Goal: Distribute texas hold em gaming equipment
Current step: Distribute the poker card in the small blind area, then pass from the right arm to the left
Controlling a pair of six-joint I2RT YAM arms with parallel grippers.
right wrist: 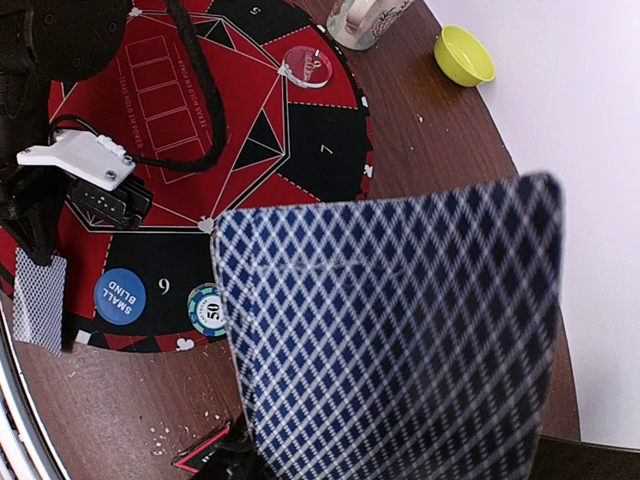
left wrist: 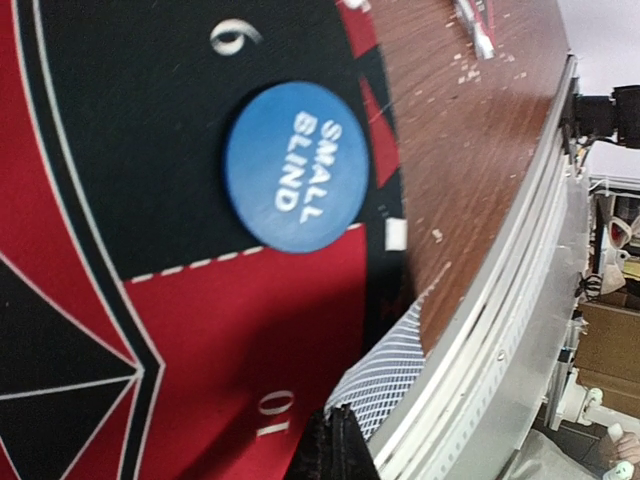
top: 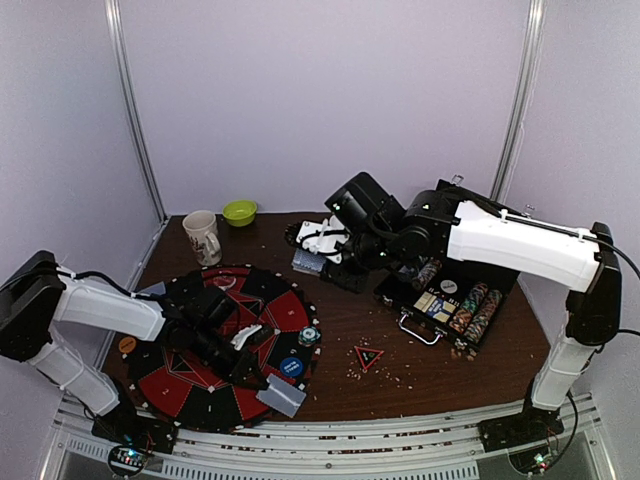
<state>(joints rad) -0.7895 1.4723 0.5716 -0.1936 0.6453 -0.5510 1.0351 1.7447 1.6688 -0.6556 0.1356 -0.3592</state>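
Blue-backed card [right wrist: 390,330] in right claw [top: 318,240]; closed left claw [left wrist: 333,445] near small-blind button [left wrist: 297,165]

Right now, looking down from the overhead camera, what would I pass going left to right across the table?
Orange button → white mug → green bowl → striped poker chip → red-black triangle marker → open black chip case.
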